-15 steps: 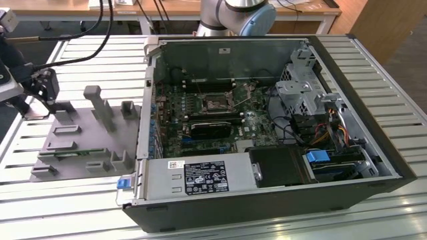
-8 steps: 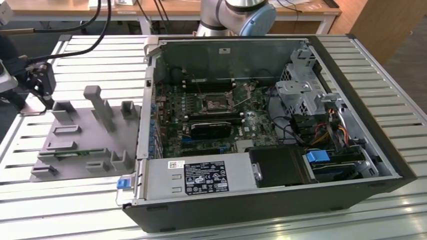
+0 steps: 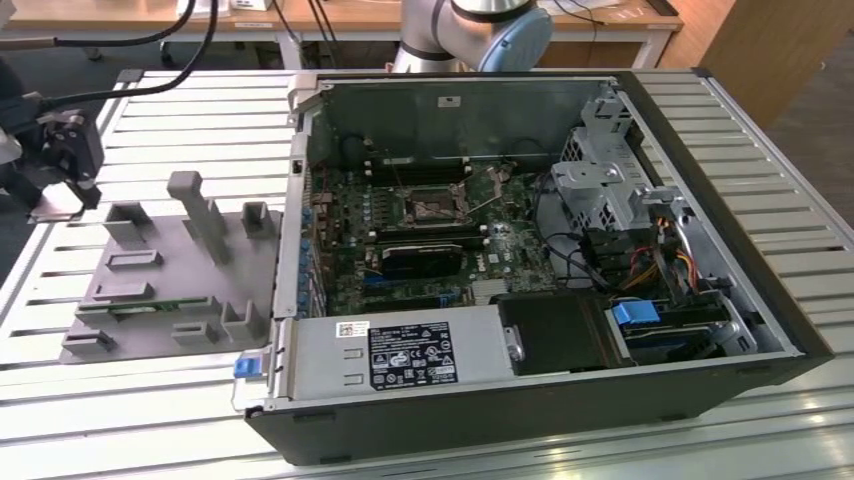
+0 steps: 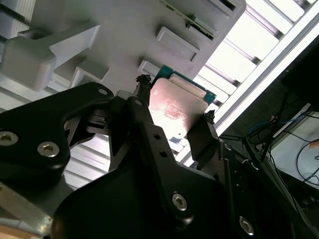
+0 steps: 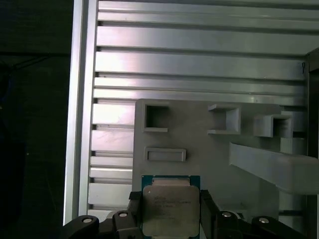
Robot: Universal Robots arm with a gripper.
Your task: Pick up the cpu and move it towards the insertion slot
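Observation:
The cpu point(image 5: 169, 209), a small square chip with a pale metal top and a green edge, sits between the fingers of my gripper point(image 5: 170, 215), which is shut on it. In the second wrist view the cpu point(image 4: 177, 107) is clamped at two opposite edges by the black fingers point(image 4: 199, 137) and held above the grey plastic holder point(image 4: 124, 30). In the exterior view my gripper point(image 3: 62, 190) hangs at the far left, over the table's edge beside the holder point(image 3: 174, 270). The insertion slot point(image 3: 430, 205), a dark-centred socket in a metal bracket, lies on the motherboard inside the open computer case, well to the exterior view's right of my gripper.
The open computer case point(image 3: 747, 330) takes up the middle and right of the slatted aluminium table point(image 3: 160, 400). The holder has raised grey blocks point(image 3: 200, 215) and a green memory stick point(image 3: 144, 306). A power supply point(image 3: 400, 355) sits at the case's front. The arm's base point(image 3: 481, 30) stands behind.

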